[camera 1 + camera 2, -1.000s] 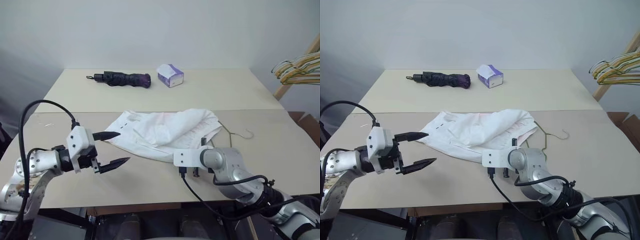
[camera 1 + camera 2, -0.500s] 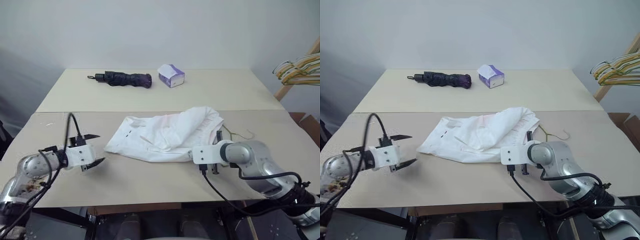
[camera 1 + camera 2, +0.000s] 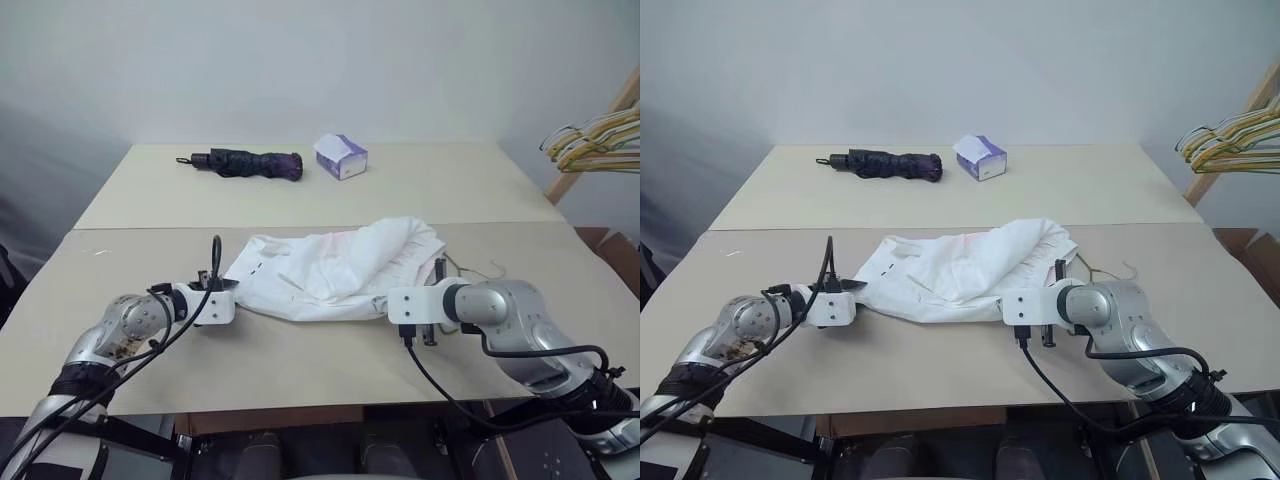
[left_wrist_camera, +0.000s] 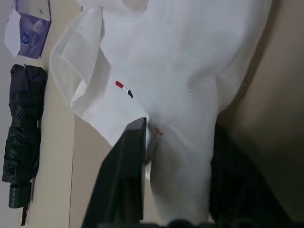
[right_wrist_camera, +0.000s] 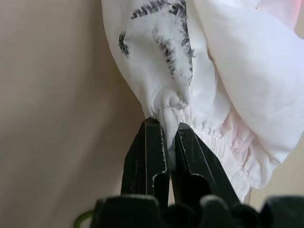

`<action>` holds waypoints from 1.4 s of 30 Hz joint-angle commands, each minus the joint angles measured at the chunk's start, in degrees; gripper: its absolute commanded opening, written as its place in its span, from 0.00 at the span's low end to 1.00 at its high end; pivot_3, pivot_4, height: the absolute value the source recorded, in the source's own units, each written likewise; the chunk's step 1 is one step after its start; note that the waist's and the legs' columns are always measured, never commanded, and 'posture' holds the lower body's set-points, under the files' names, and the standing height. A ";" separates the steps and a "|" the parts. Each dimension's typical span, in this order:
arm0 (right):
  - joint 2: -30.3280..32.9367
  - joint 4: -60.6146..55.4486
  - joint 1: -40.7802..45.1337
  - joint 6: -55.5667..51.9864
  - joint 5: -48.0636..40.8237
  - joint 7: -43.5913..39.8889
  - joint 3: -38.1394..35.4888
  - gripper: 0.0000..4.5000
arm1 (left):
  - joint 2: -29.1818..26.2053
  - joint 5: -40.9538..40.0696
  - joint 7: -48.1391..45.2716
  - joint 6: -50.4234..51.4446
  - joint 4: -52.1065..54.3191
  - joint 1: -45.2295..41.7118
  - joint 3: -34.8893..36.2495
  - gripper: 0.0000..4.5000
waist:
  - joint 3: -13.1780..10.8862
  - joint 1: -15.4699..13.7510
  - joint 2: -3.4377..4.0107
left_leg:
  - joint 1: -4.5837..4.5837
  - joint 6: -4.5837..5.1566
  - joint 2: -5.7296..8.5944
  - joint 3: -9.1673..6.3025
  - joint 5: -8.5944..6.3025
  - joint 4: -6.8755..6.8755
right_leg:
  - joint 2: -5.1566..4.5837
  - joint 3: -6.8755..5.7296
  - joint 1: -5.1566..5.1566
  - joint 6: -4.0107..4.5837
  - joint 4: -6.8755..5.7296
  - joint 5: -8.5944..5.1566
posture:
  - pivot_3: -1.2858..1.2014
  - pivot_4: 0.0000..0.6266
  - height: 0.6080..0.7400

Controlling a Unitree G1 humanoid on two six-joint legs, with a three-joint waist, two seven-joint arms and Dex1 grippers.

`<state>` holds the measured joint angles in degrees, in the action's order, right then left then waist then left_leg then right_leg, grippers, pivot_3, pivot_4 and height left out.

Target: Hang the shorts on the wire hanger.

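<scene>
The white shorts (image 3: pixel 330 270) lie crumpled on the near table; a small red and dark tag (image 4: pixel 124 89) marks one leg. My left gripper (image 3: pixel 228 285) is at their left hem, and its black fingers (image 4: pixel 128 161) are still open around a fold of the cloth. My right gripper (image 5: pixel 170 126) is shut on the gathered waistband at the right end, next to dark marks (image 5: pixel 166 33) on the fabric. The wire hanger (image 3: pixel 488 268) lies under the shorts' right side, with only its hook and a little wire showing.
A folded dark umbrella (image 3: pixel 245 162) and a purple and white tissue pack (image 3: pixel 341 155) lie on the far table. Bunched yellow and green hangers (image 3: pixel 595 140) hang on a wooden rack at the right. A seam (image 3: pixel 150 226) runs between the two tables.
My left arm came down and forward to the shorts' left hem, rolled over, and its wide-open fingers went around the cloth, not yet closed. Early on, my right gripper drew the waistband a little rightward.
</scene>
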<state>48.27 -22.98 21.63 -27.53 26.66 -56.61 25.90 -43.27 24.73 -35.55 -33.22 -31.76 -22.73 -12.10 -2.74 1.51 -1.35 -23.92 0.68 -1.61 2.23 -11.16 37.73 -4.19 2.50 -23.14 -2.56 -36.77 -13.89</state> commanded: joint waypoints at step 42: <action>-19.25 89.90 64.15 61.61 -1.64 66.73 -12.66 0.00 | 3.47 -9.45 35.88 12.46 -24.12 -57.46 7.89 0.01 | 0.14 -0.81 -0.04 | -0.83 -0.41 0.55 -0.17 0.00 -0.77 | -0.27 0.40 -1.41 0.00 -0.84 -0.13 | 0.53 0.00 1.00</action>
<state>28.17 66.40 83.50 30.92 24.36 4.09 14.86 -38.26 13.15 -4.53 -16.11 -54.06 -77.53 -4.48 -2.60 0.70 -1.39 -24.75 0.28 -1.06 2.05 -11.17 36.87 -4.46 2.90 -24.56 -2.58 -37.52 -14.03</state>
